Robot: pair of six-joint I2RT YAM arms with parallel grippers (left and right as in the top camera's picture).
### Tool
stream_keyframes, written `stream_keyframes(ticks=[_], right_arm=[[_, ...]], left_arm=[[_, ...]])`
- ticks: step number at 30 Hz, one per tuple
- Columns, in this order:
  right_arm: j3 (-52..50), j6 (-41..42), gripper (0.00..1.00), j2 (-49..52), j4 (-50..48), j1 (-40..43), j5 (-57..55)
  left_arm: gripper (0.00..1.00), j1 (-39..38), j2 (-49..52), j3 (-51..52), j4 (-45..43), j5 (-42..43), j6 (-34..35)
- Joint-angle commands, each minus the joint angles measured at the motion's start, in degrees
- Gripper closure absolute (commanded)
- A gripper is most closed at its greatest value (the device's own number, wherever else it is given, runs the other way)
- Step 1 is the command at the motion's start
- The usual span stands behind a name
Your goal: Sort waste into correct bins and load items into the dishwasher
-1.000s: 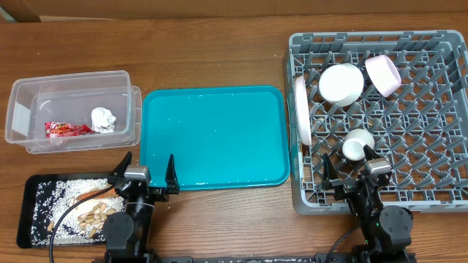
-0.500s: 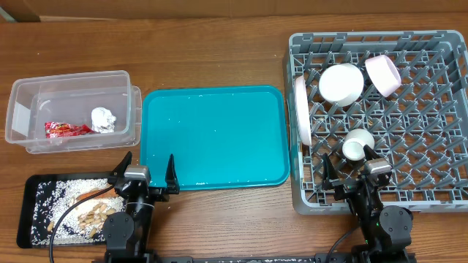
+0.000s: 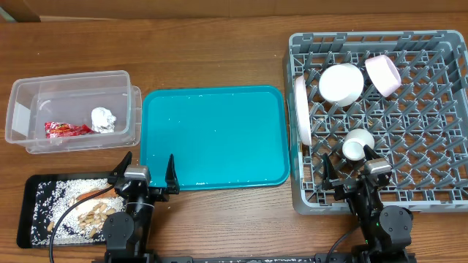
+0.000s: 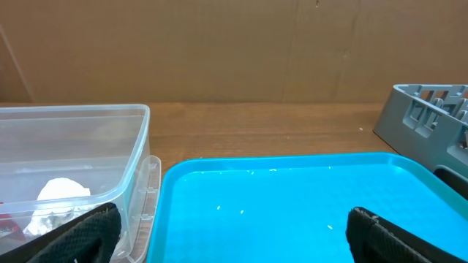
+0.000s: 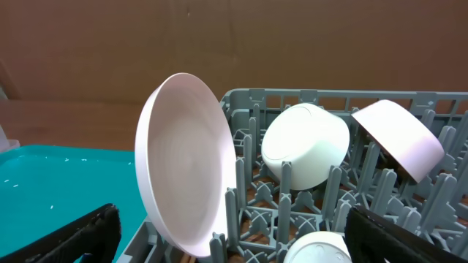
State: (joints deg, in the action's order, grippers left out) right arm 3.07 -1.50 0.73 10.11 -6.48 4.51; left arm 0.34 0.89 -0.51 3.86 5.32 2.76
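The grey dishwasher rack [image 3: 439,191] at the right holds an upright pink plate [image 3: 300,109], a white bowl [image 3: 341,82], a pink bowl [image 3: 383,74] and a small white cup [image 3: 357,144]. The teal tray [image 3: 212,135] in the middle holds only a few grains. A clear bin [image 3: 22,95] at the left holds a foil ball [image 3: 103,118] and a red wrapper [image 3: 64,129]. A black tray [image 3: 35,186] holds rice and nuts. My left gripper [image 3: 146,174] is open at the tray's front edge. My right gripper [image 3: 349,168] is open at the rack's front.
The left wrist view shows the teal tray [image 4: 292,204], the clear bin [image 4: 88,146] and the rack's corner [image 4: 428,109]. The right wrist view shows the plate [image 5: 186,175], white bowl [image 5: 303,142], pink bowl [image 5: 398,139] and cup [image 5: 318,248].
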Motion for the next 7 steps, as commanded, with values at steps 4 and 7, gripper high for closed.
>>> stream_keyframes(ticks=[4, 7], right_arm=[[-0.2, -0.2, 0.00, -0.6, -0.3, -0.3, 0.2], [-0.2, -0.2, 0.00, -0.6, -0.3, -0.3, 0.2]], left_arm=[[0.00, -0.4, -0.7, 0.2, 0.2, -0.9, -1.1], [0.00, -0.4, -0.7, 0.2, 0.2, -0.9, -1.1]])
